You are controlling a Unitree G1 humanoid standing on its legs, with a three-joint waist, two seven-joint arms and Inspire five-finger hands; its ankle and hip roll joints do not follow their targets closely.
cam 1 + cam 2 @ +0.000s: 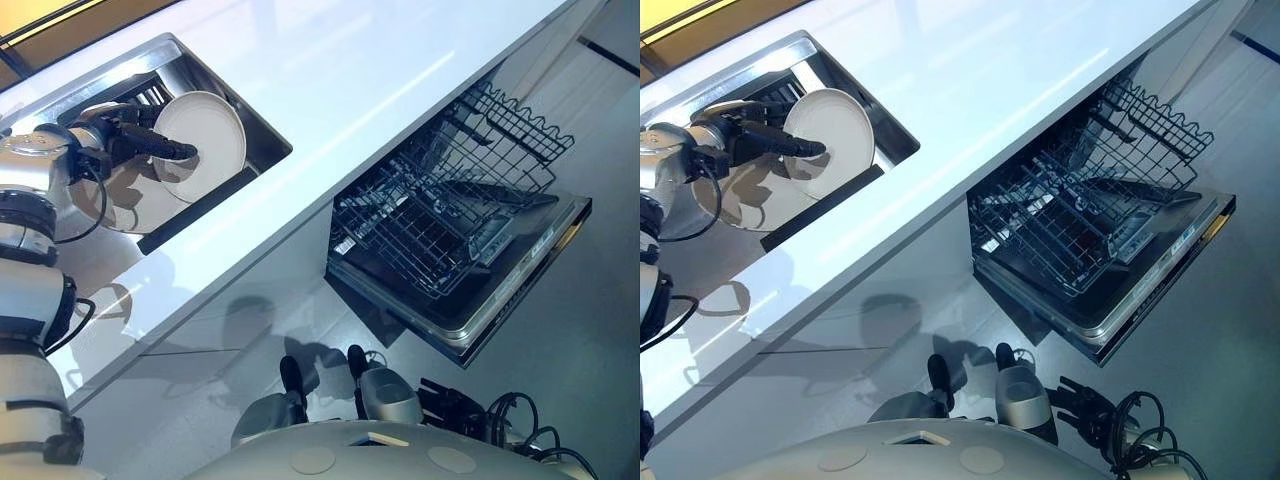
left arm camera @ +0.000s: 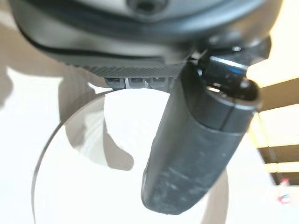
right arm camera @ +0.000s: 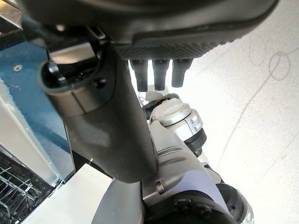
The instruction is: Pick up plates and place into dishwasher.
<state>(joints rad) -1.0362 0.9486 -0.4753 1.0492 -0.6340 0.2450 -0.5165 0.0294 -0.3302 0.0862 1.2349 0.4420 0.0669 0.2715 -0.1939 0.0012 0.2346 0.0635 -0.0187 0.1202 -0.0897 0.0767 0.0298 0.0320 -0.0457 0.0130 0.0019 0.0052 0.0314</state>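
About to grip the white plate (image 1: 210, 135), the left hand (image 1: 135, 140) is still open at it in the sink (image 1: 268, 148), likely to carry it across the desk (image 1: 380, 80) to the dishwasher rack (image 1: 440, 220). Its wrist view shows the thumb (image 2: 196, 154) over the plate's face. By its wrist view, the right hand (image 3: 196, 28) hangs relaxed and empty.

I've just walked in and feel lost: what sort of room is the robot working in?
Most likely a kitchen: a white counter with a steel sink that has a plate in it, and an open dishwasher with its wire rack pulled out.
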